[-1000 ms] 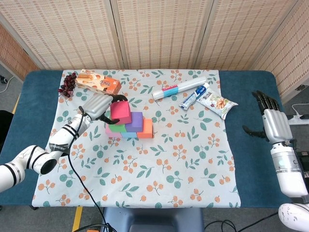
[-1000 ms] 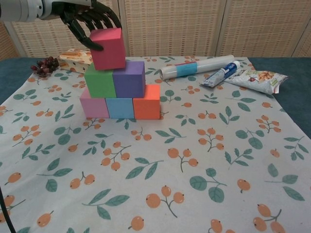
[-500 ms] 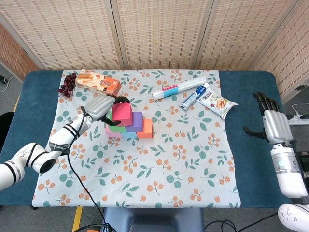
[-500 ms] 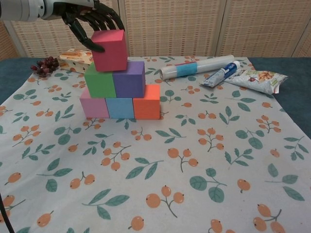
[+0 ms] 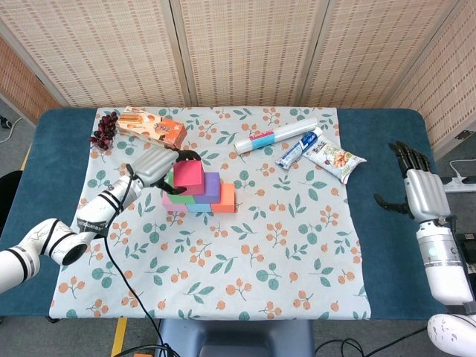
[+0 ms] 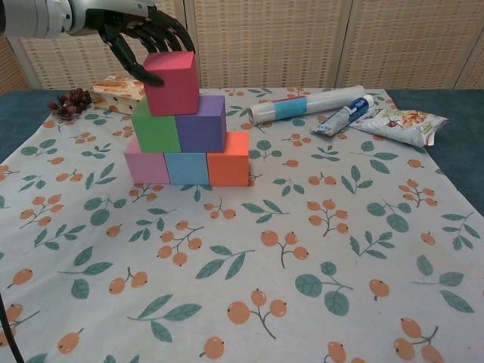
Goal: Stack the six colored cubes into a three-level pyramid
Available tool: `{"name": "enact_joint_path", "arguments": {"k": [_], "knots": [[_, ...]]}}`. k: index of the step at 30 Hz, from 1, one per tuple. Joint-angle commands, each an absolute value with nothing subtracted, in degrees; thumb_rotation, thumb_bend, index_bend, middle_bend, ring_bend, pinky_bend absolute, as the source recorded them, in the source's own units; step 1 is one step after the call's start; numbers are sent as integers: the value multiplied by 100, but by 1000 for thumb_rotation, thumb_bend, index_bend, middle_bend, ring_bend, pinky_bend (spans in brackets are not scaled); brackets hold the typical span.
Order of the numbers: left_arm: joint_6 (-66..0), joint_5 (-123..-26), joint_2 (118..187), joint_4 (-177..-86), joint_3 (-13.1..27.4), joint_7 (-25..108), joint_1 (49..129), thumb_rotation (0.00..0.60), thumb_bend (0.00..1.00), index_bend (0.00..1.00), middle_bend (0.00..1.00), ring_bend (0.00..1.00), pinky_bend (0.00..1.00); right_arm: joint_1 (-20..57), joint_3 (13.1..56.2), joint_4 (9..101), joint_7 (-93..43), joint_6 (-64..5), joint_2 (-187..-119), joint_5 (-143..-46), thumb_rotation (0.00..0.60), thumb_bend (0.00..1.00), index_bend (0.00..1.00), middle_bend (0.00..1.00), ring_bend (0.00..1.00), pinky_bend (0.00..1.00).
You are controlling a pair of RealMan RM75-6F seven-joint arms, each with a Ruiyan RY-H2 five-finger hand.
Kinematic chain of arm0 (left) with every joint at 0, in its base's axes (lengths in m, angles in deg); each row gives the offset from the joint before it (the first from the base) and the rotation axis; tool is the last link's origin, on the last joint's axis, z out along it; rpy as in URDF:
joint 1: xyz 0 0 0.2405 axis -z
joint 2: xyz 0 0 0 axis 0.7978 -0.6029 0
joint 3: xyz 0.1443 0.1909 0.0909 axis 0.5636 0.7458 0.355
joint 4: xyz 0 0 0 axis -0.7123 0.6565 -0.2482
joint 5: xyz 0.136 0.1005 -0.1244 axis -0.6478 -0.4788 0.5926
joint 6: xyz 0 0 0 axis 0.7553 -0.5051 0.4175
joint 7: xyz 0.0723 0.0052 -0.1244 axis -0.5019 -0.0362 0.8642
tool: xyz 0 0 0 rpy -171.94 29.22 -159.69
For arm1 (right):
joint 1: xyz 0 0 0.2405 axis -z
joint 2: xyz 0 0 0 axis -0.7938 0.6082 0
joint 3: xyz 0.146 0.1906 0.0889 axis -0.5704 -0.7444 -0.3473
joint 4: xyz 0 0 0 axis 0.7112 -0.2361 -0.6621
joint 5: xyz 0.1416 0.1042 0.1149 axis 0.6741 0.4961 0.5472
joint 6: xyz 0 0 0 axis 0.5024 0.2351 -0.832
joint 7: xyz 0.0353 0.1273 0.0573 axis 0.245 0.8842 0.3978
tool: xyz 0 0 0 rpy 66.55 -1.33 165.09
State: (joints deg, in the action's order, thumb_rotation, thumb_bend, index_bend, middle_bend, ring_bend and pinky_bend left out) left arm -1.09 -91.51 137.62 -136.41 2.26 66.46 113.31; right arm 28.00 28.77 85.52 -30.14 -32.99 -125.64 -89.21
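Observation:
My left hand (image 6: 144, 34) grips the red cube (image 6: 172, 83) from behind and above, its thumb on the cube's front face. The red cube rests on the green cube (image 6: 156, 125) and the purple cube (image 6: 201, 123), lying more over the green one. Below them stand the pink cube (image 6: 147, 165), the blue cube (image 6: 187, 167) and the orange cube (image 6: 228, 159) in a row on the floral cloth. In the head view the left hand (image 5: 152, 165) reaches the red cube (image 5: 187, 173) from the left. My right hand (image 5: 415, 182) hangs open at the table's right edge, holding nothing.
Behind the stack lie a bunch of grapes (image 5: 104, 130) and an orange snack box (image 5: 151, 126). To the back right lie a white roll (image 5: 275, 134), a toothpaste tube (image 5: 299, 149) and a snack bag (image 5: 335, 158). The floral cloth (image 5: 245, 268) covers the table's middle.
My left hand has lowered the red cube slightly and to the right, down onto the green and purple cubes. The right hand has barely moved.

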Motion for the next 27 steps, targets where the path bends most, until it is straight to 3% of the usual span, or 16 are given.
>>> {"name": "enact_joint_path", "arguments": {"k": [1,27], "knots": [[-84,-9158,13752,-13637,240,6685,11344,600,303,339,380,263,256,2797,2872,8555,-3020,-3296,-12567,-8917,600,127,0,0,0,0],[-116,-9311,13748,-13521,342,6880,11442,600,305,339,357,243,237,2801,2830,8559,-3037,-3284,-12564,-8856,600,127,0,0,0,0]]}}
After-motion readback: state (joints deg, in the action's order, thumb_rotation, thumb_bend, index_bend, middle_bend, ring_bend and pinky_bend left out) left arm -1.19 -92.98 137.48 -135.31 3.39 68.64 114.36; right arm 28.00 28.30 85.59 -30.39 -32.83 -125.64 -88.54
